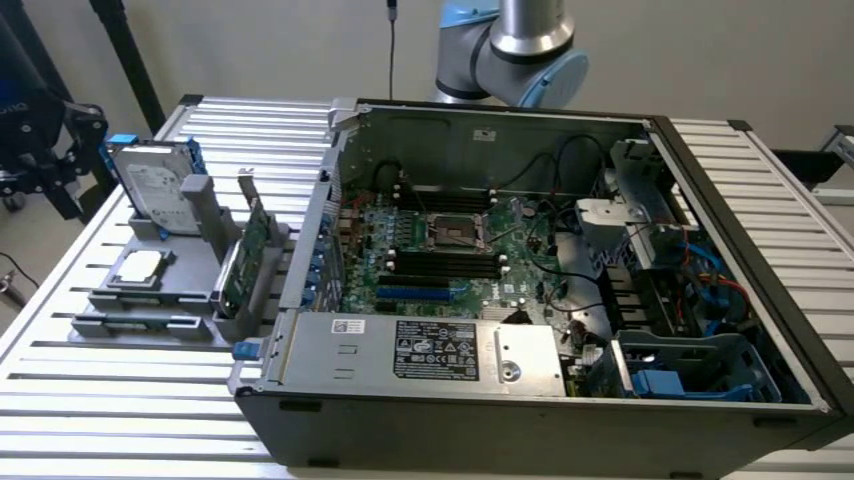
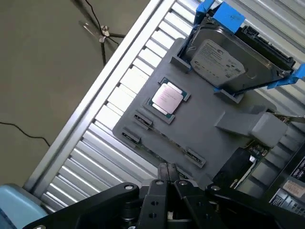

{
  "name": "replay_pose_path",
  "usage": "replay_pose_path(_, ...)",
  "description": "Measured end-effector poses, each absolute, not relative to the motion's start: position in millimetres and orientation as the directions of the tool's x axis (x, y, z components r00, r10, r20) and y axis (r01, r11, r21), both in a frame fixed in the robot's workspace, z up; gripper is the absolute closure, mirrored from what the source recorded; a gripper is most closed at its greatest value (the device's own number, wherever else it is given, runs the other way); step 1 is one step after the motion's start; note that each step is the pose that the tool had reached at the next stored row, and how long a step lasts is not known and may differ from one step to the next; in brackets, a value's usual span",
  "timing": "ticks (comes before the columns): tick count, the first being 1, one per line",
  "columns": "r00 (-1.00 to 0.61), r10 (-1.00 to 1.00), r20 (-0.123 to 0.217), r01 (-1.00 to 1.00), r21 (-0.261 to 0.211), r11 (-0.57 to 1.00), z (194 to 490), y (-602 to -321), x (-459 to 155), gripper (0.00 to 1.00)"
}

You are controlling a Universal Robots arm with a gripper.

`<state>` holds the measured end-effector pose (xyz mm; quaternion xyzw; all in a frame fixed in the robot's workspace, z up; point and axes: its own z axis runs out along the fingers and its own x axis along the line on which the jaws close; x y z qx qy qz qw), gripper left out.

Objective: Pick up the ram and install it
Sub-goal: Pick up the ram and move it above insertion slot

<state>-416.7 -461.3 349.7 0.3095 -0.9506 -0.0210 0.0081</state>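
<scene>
Between the end clips (image 2: 137, 119) of the grey holder tray (image 2: 205, 119), a thin dark-green strip (image 2: 164, 149) runs along the tray's edge slot. It looks like the ram seen edge-on. My gripper (image 2: 167, 168) hangs above that side of the tray, its two black fingers pressed together with nothing between them. In the exterior view the same tray (image 1: 174, 280) sits at the left of the open computer case (image 1: 534, 250). The black memory slots (image 1: 447, 265) lie on the motherboard inside the case.
The tray also holds a silver hard drive with blue rails (image 2: 228, 52) (image 1: 150, 185), a processor chip (image 2: 167, 98) (image 1: 140, 265) and a green expansion card (image 1: 240, 265). The arm's grey and blue joint (image 1: 527, 45) rises behind the case. The slatted table's edge (image 2: 95, 95) drops off to the floor.
</scene>
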Motion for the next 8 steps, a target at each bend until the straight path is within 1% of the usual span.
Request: replay_pose_path(8, -0.715, -0.7, 0.002, -0.699, 0.045, 0.714, 345.5, -461.3, -416.7, 0.89)
